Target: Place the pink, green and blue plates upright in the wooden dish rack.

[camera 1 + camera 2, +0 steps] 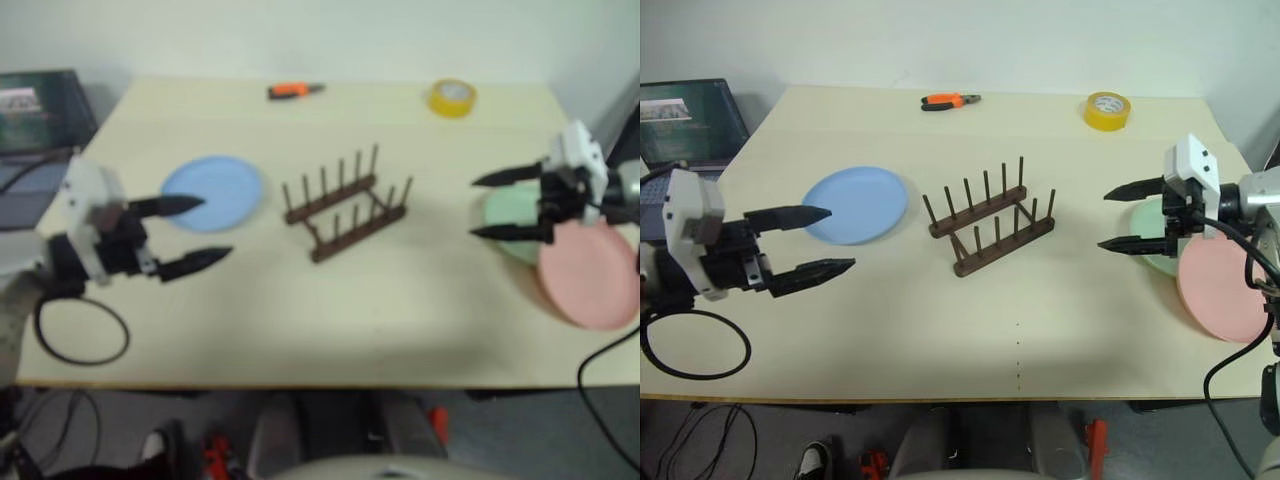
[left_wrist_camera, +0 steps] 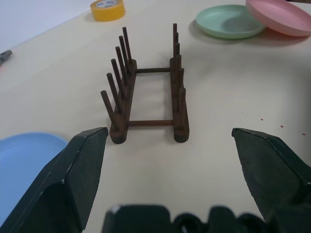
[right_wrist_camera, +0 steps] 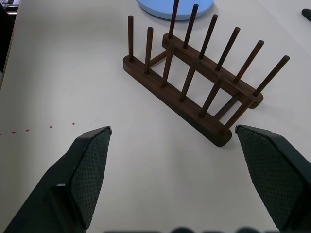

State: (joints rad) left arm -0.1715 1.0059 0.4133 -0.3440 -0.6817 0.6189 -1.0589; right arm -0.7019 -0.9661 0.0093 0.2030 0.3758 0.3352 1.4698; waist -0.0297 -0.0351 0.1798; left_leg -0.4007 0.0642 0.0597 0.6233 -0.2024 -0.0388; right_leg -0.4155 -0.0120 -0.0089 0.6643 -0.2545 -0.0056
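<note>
starting from nothing held, both grippers hover above the table (image 1: pixel 940 340) with their fingers spread wide: the left gripper (image 1: pixel 812 240) just beside the near edge of the blue plate (image 1: pixel 856 204), the right gripper (image 1: pixel 1130 216) over the inner edge of the green plate (image 1: pixel 1152 232). the wooden dish rack (image 1: pixel 988 226) stands empty at the middle of the table, set at a slant, well apart from either hand. the blue plate lies flat to the rack's left. the green plate lies flat to its right, with the pink plate (image 1: pixel 1222 292) overlapping its near rim.

the step in hand looks like a first pick. a flat plate gives little to grab, so one finger probably needs to slide under the rim with the other on top, pinching the edge firmly before lifting. the pink plate sits on top, so taking it before the green seems wise. tilting each plate upright and lining it with the slanted gaps between pegs matters, or it could knock the light rack askew. the yellow tape roll (image 1: pixel 1107 109) and orange pliers (image 1: pixel 949 100) lie far off.
</note>
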